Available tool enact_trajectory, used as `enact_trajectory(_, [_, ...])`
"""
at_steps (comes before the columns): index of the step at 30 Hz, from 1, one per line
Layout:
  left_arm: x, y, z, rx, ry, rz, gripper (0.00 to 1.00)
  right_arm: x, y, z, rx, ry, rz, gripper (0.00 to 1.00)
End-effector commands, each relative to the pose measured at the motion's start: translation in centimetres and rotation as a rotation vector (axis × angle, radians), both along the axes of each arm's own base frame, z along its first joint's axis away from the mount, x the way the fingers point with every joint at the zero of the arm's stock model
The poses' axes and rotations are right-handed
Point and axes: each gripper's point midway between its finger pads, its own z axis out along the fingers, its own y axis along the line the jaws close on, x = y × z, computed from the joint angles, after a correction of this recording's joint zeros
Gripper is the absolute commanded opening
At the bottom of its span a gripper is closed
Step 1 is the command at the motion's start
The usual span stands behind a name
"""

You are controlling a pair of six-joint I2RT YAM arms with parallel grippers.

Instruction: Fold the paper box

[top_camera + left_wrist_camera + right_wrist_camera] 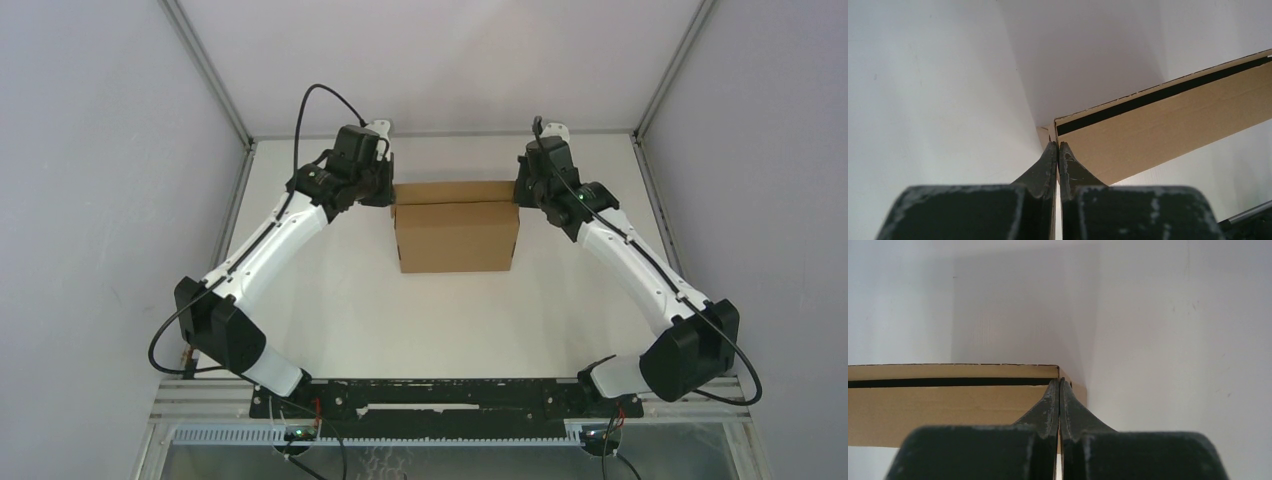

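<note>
Brown cardboard, the paper box (457, 238) sits on the white table (340, 320) just above the middle of the overhead picture, its lid panel down with a dark slit showing along the far edge. The left gripper (386, 196) is at the box's upper-left corner and the right gripper (521, 196) at its upper-right corner. Both have their fingers pressed together, tips right against the cardboard edge. Whether a thin flap is nipped between either pair I cannot tell from the wrist views.
</note>
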Motion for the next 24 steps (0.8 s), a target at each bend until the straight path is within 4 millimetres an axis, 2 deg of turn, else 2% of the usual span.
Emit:
enact_trajectory(1, [0.2, -3.4, 3.4, -0.106, -0.074, -0.080, 0.03, -1.6, 0.9, -1.4, 0.002, 0.046, 0.077, 0.00])
enact_trajectory(17, [0.0, -3.2, 3.3, -0.083, -0.082, -0.082, 0.03, -2.1, 0.3, -2.7, -0.029, 0.026, 0.099, 0.00])
enact_trajectory(24, [0.0, -3.2, 3.3, -0.078, -0.082, -0.085, 0.03, -2.4, 0.0, -2.5, -0.046, 0.002, 0.114, 0.00])
